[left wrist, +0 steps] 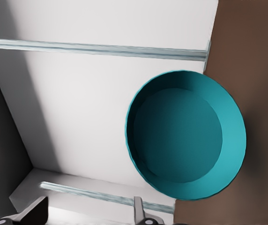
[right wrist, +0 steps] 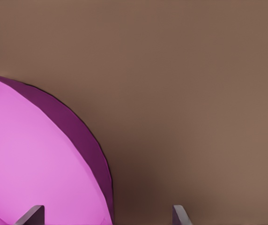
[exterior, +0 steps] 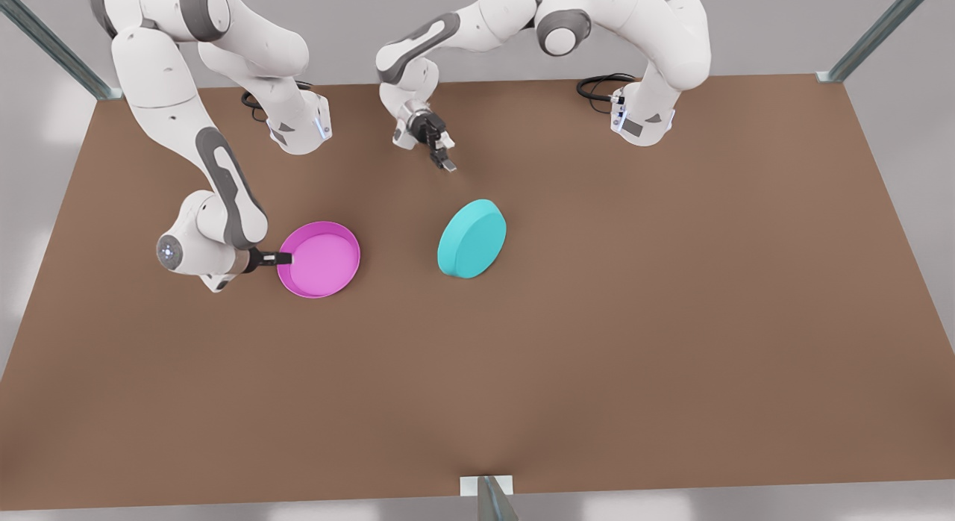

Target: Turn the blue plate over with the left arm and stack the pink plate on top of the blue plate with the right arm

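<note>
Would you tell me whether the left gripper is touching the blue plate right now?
Apart. In the front view, bare table shows between the left gripper and the tilted blue plate.

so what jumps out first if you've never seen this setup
The blue plate stands tilted on edge mid-table, untouched, the left pincer open above and behind it. At the front view's left, the right pincer sits open at the rim of the pink plate, which lies flat, hollow up.
</note>
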Robot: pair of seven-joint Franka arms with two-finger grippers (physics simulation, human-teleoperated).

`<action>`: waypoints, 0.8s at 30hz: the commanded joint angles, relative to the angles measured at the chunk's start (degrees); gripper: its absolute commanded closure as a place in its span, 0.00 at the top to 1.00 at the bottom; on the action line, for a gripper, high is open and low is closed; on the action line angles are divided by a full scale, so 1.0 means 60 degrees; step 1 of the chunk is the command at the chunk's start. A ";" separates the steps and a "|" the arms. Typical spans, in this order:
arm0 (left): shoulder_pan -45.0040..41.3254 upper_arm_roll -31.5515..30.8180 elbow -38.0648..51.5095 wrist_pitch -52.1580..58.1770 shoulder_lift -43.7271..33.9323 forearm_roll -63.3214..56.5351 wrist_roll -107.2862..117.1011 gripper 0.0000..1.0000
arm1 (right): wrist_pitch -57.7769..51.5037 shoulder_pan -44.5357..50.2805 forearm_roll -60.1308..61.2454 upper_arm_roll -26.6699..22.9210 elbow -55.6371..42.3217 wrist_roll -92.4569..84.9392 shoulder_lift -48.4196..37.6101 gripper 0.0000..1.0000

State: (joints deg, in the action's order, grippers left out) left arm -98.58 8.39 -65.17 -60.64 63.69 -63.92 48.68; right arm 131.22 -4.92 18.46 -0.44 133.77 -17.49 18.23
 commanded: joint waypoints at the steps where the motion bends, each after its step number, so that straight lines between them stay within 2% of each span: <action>1: -0.0123 -0.0007 0.0080 0.0000 -0.0053 0.2317 0.0090 1.00 | 0.0001 -0.0001 0.0015 0.0000 0.0000 0.0000 0.0022 1.00; 4: -0.0358 -0.0387 0.0095 0.0014 -0.1488 0.4807 0.0193 1.00 | 0.0001 0.0014 0.0015 0.0000 0.0000 0.0000 0.0125 1.00; 5: -0.0095 -0.0300 -0.0008 0.0014 -0.2308 0.5744 0.0178 1.00 | 0.0001 0.0014 0.0015 0.0000 0.0000 0.0000 0.0125 0.96; 6: 0.0681 -0.0314 -0.0753 0.0029 -0.3289 0.6492 0.0119 1.00 | -0.0014 0.0014 0.0015 0.0000 0.0000 0.0000 0.0125 0.83; 8: 0.2569 -0.0343 -0.2073 0.0088 -0.5003 0.7122 0.0002 1.00 | -0.0014 0.0014 0.0015 0.0000 -0.0015 0.0000 0.0111 0.74; 9: 0.3797 -0.0314 -0.2146 0.0103 -0.5676 0.7577 -0.0333 1.00 | 0.0015 0.0014 0.0015 0.0000 -0.0015 0.0000 0.0125 0.72; 11: 0.6451 -0.0329 -0.2059 -0.0277 -0.6162 0.7606 -0.1447 1.00 | 0.0015 0.0028 0.0015 0.0000 -0.0029 0.0000 0.0125 0.72; 13: 0.8544 -0.0314 -0.2059 -0.1331 -0.6878 0.8351 -0.2516 1.00 | 0.0015 0.0028 0.0015 0.0000 -0.0044 0.0000 0.0169 0.66; 14: 0.9836 -0.0300 -0.2059 -0.1977 -0.7421 0.9217 -0.3089 1.00 | 0.0117 0.0057 0.0015 0.0000 -0.0088 0.0000 0.0242 0.66; 16: 1.1271 -0.0300 -0.2336 -0.2958 -0.8256 1.0140 -0.3483 1.00 | 0.0396 0.0277 0.0030 0.0000 -0.0073 0.0000 0.0257 0.66; 17: 1.2179 -0.0416 -0.3082 -0.3865 -0.8988 1.0433 -0.4449 1.00 | 0.0396 0.0277 0.0030 0.0000 -0.0073 0.0000 0.0257 0.66; 18: 1.3190 -0.0943 -0.3451 -0.4629 -0.9253 1.0404 -0.5212 1.00 | 0.0411 0.0277 0.0030 0.0015 -0.0073 0.0000 0.0257 0.66; 19: 1.3836 -0.1135 -0.3450 -0.4556 -0.9355 1.0404 -0.6323 1.00 | 0.0396 0.0277 0.0030 0.0015 -0.0073 -0.0015 0.0242 0.64; 21: 1.4993 -0.1559 -0.3670 -0.4263 -0.9781 1.0404 -0.7804 1.00 | 0.0396 0.0277 0.0030 0.0000 -0.0073 -0.0015 0.0242 0.53; 22: 1.5653 -0.1940 -0.3436 -0.4175 -0.9385 1.0448 -0.8508 1.00 | 0.0411 0.0277 0.0030 0.0015 -0.0073 -0.0029 0.0242 0.47; 24: 1.5609 -0.1896 -0.2865 -0.4204 -0.8580 1.0302 -0.8377 1.00 | 0.0411 0.0277 0.0015 0.0015 -0.0073 -0.0029 0.0242 0.46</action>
State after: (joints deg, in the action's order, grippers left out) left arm -5.31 -3.00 -81.36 -85.83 13.17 -2.64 -1.38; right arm 133.68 -3.25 18.63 -0.35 133.33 -17.66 19.69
